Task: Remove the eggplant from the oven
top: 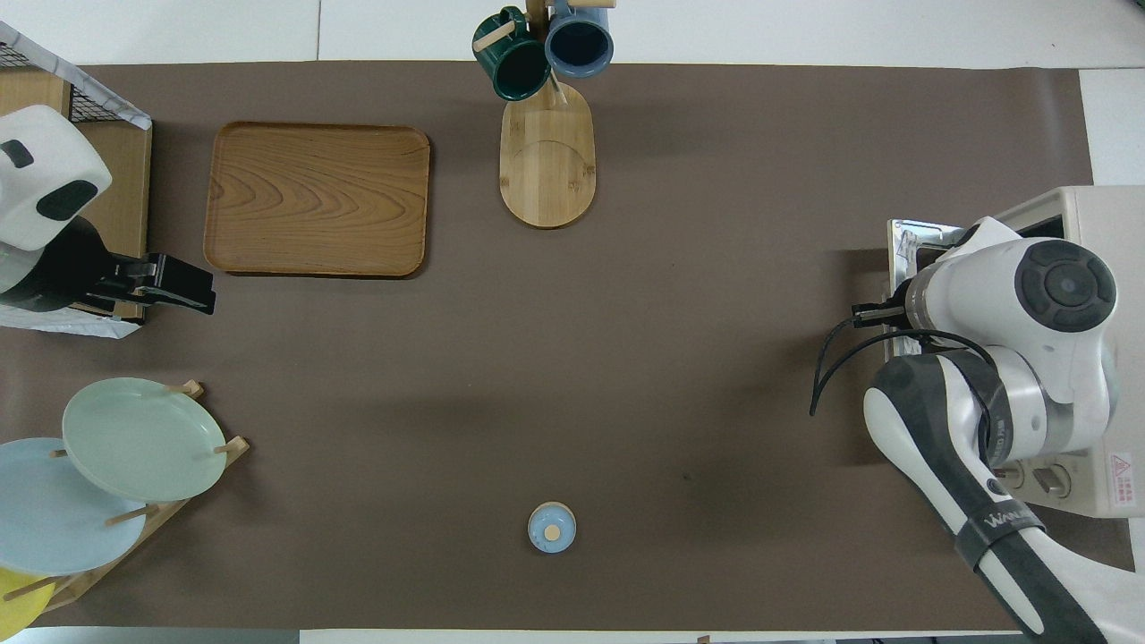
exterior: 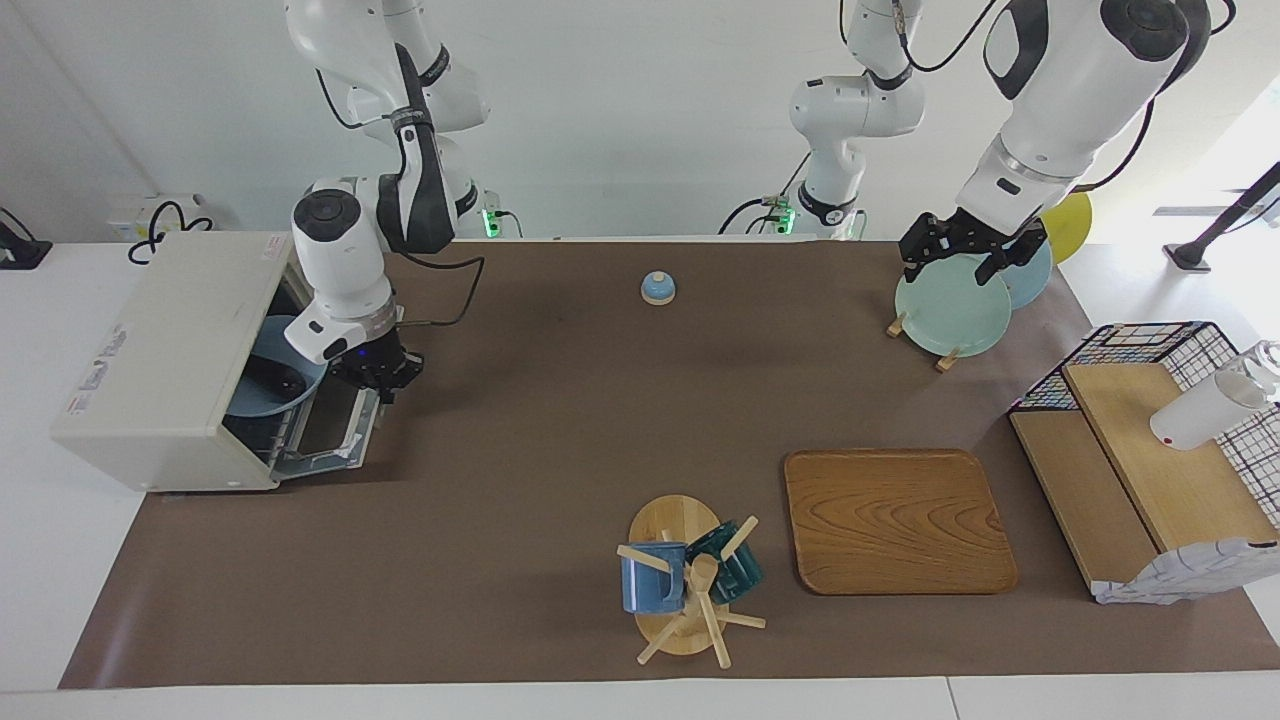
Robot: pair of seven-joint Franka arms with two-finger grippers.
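The right tool, fingers pinched together on the lowered door's handle, holds the oven open so the eggplant, dark in a blue bowl inside, is reachable, while the left tool waits open-jawed over the plates.

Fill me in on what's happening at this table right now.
The right pincer, shut, is at the edge of the oven's door, which is folded down open. Inside sits a blue bowl with something dark in it; an eggplant can't be made out for sure. The left pincer waits, open, over the plate rack.
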